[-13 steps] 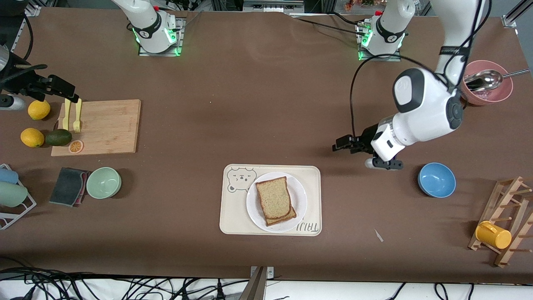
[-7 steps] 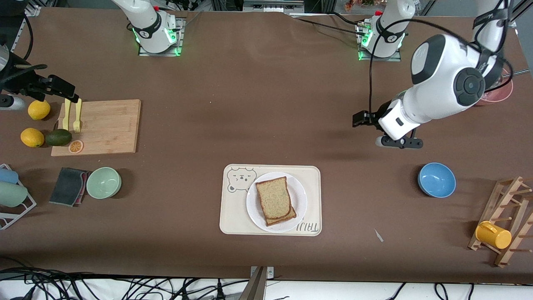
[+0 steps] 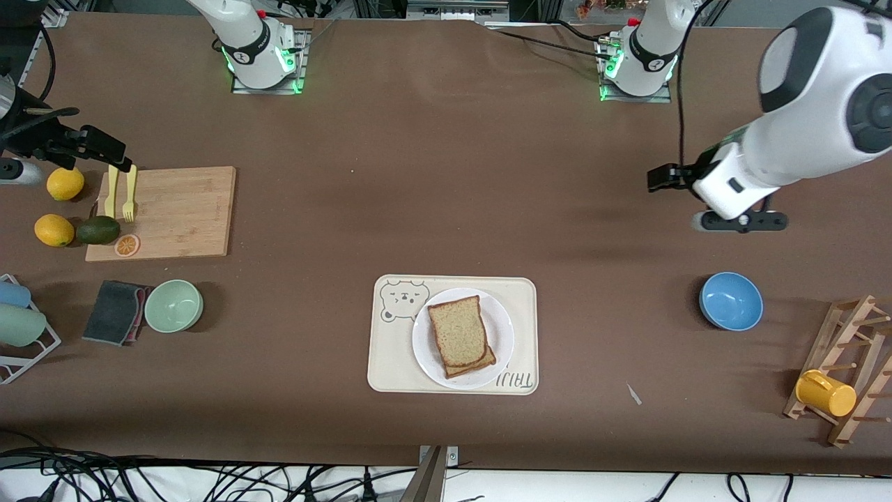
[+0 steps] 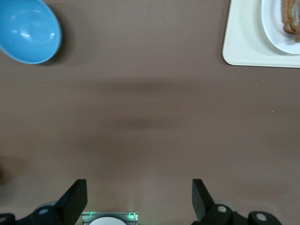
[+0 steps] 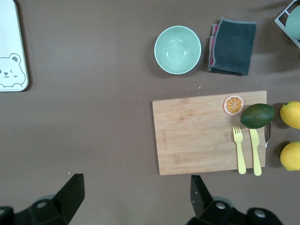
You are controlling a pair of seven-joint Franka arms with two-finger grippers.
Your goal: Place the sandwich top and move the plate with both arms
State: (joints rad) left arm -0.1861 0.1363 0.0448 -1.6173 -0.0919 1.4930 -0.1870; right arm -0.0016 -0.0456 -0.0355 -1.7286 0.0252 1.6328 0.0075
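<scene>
1. Bread: two slices stacked on one plate (image 3: 502,328). The sandwich top (image 3: 457,330) lies uppermost, the lower slice (image 3: 488,361) peeping out at the edge nearer the front camera. No egg visible.
2. One plate, sitting on one cream bear-print tray (image 3: 390,362) in the middle of the table, toward the front camera's edge.
3. Bowls: one blue bowl (image 3: 730,300) toward the left arm's end, one pale green bowl (image 3: 173,305) toward the right arm's end, beside one dark folded cloth (image 3: 115,312).
4. One wooden cutting board (image 3: 181,209) with one yellow fork (image 3: 129,195), one yellow knife (image 3: 111,192) and one orange slice (image 3: 127,245); one avocado (image 3: 97,229) at its edge; two lemons (image 3: 54,230) just beside.
5. One wooden rack (image 3: 854,362) with one yellow cup (image 3: 825,393).
6. Left gripper (image 4: 138,201): fingers spread, nothing between them, over bare table between the left arm's base and the blue bowl.
7. Right gripper (image 5: 136,197): fingers spread, empty, over the table by the cutting board; this arm waits.
8. Change: the left gripper has risen and swung away from the tray toward its own end of the table. Sandwich, plate and the rest unmoved.
</scene>
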